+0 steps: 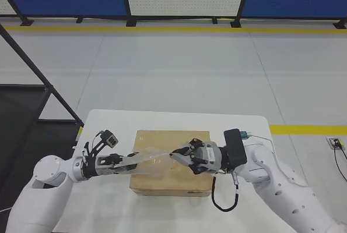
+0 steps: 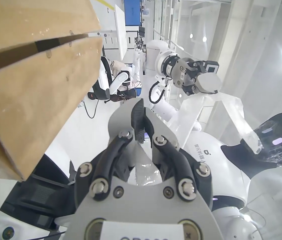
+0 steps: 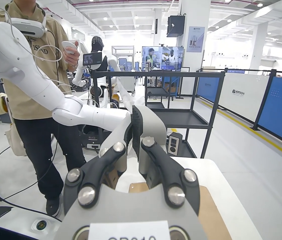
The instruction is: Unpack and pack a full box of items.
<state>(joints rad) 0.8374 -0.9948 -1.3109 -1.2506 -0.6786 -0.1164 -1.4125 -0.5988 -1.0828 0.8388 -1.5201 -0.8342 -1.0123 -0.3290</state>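
A brown cardboard box (image 1: 161, 140) sits on the white table (image 1: 106, 125), its top flaps down with a narrow seam between them (image 2: 51, 44). A clear plastic film (image 1: 154, 158) stretches over the box between my two grippers. My left gripper (image 1: 133, 161) is at the box's left side, shut on one end of the film (image 2: 141, 118). My right gripper (image 1: 174, 154) hangs over the middle of the box, shut on the other end (image 3: 134, 116). The left wrist view shows the right gripper (image 2: 205, 82) farther off, with the film (image 2: 230, 111) hanging from it.
A black shelf cart (image 3: 180, 116) stands just beyond the table's edge (image 3: 213, 168). A black frame with a dark panel (image 1: 21, 116) stands to the left of the table. Blue and white barriers (image 3: 245, 96) line the floor farther away.
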